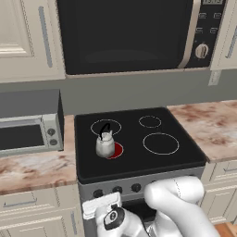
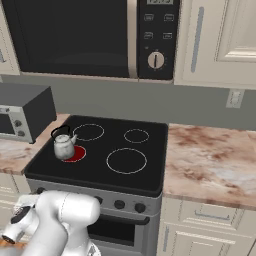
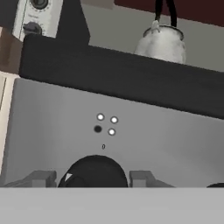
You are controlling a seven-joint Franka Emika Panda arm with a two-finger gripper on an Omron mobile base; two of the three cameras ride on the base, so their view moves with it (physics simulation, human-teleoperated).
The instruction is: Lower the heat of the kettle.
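Note:
The small whitish-grey kettle (image 1: 105, 143) (image 2: 64, 145) with a black arched handle stands on the stove's front-left burner (image 1: 118, 151) (image 2: 76, 154), which glows red. In the hand view the kettle (image 3: 161, 43) rises above the black cooktop edge. My gripper (image 3: 90, 177) is low at the stove's grey front panel (image 3: 166, 140). It is open, one fingertip on each side of a black knob (image 3: 94, 171) with a white pointer mark. Small indicator dots (image 3: 107, 124) sit just above that knob. My white hand (image 1: 101, 207) (image 2: 22, 214) hangs before the knob row.
A toaster oven (image 1: 28, 132) (image 2: 20, 117) stands on the marble counter left of the stove. A microwave (image 1: 125, 37) (image 2: 75, 37) hangs above it. More knobs (image 1: 135, 187) (image 2: 119, 204) line the front panel. Marble counter (image 1: 213, 125) (image 2: 210, 160) runs to the right.

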